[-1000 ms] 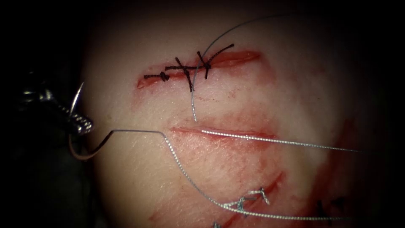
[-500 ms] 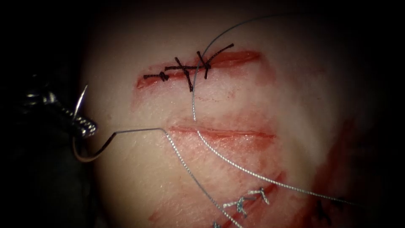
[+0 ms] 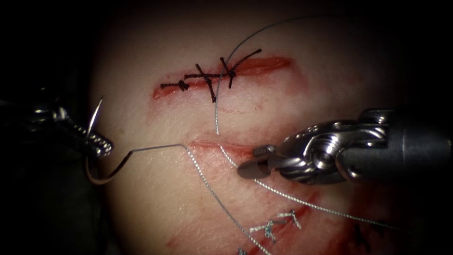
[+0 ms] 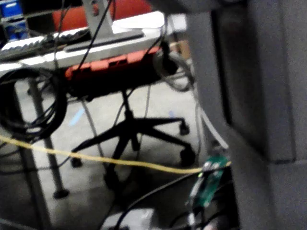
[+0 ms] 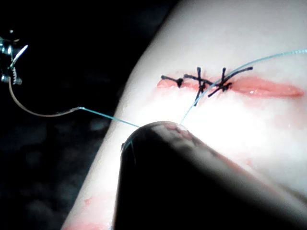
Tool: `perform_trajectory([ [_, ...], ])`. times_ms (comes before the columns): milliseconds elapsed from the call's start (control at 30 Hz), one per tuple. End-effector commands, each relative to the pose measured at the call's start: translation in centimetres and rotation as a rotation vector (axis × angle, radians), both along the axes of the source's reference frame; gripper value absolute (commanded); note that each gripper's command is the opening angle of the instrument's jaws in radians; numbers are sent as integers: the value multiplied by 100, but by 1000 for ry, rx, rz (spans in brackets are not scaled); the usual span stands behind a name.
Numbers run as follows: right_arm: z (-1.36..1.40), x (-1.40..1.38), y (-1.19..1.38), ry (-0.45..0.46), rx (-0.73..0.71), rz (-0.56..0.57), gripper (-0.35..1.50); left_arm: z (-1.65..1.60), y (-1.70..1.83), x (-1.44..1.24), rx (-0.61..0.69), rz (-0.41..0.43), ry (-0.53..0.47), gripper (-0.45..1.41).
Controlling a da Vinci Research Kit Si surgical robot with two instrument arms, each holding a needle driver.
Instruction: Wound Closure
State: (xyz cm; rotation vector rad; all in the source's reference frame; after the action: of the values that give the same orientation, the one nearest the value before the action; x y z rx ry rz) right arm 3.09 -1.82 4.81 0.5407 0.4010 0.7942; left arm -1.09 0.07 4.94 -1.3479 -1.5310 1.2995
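Two tools are being shown in the endoscope view. The needle (image 3: 96, 156) is being gripped by the clenched left tool (image 3: 96, 141) off the tissue's (image 3: 283, 104) left edge, roughly a third of the way down from the tip; it is being kept clear of the tissue, tip upward. The thread (image 3: 203, 177) is being trailed from the needle's tail across the tissue, and another strand is being laid out of the middle cut (image 3: 222, 145) toward the lower right. The right tool (image 3: 252, 163) is being held over the right part of that cut, just above the strand; its jaws are being kept slightly apart, with nothing gripped. Dark stitches (image 3: 207, 78) are lying across the upper cut.

In the left wrist view, a chair (image 4: 129, 129) and a yellow cable (image 4: 96, 158) are being shown on the floor.

In the right wrist view, the needle (image 5: 29, 108) is being held off the tissue (image 5: 268, 43) edge by the left tool (image 5: 8, 57), and the thread (image 5: 105, 117) is being led back toward the tissue.
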Motion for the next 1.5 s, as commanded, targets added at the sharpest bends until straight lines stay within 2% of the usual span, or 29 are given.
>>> perform_trajectory([
  [33,6,14,1,-2,-3,-4,34,5,-2,-5,0,1,0,-45],
  [267,31,22,-11,-21,11,-44,41,5,-2,-5,0,1,0,-45],
  [467,49,22,-17,-29,13,-65,39,5,-2,-5,0,1,0,-45],
  [633,60,19,-12,-28,2,-74,24,5,-2,-5,0,1,0,-45],
  [667,64,19,-9,-12,-23,-110,16,5,-2,-5,0,1,0,-45],
  [700,65,19,-8,-6,-32,-123,0,5,-2,-5,0,2,0,-45],
  [733,66,19,-5,-5,-28,-124,-31,5,-2,-5,0,2,0,-45],
  [933,62,1,-6,35,50,-204,-35,5,-2,-4,-6,1,-2,-45],
  [1033,57,-28,-11,26,67,-267,-35,5,-2,-4,-6,1,-2,-45],
  [1167,49,-72,-17,-52,117,-285,-35,5,-3,-5,-6,0,-1,-45],
  [1200,46,-102,-20,-81,128,-300,-35,4,-3,-5,-6,0,-1,-45],
  [1300,45,-141,-18,-92,105,-320,-35,4,-3,-6,-6,0,-1,-45],
  [1367,47,-163,-14,-118,113,-289,-35,4,-3,-6,-6,0,-1,-45],
  [1500,50,-229,-11,-175,120,-304,-35,4,-3,-6,-6,0,-1,-45],
])
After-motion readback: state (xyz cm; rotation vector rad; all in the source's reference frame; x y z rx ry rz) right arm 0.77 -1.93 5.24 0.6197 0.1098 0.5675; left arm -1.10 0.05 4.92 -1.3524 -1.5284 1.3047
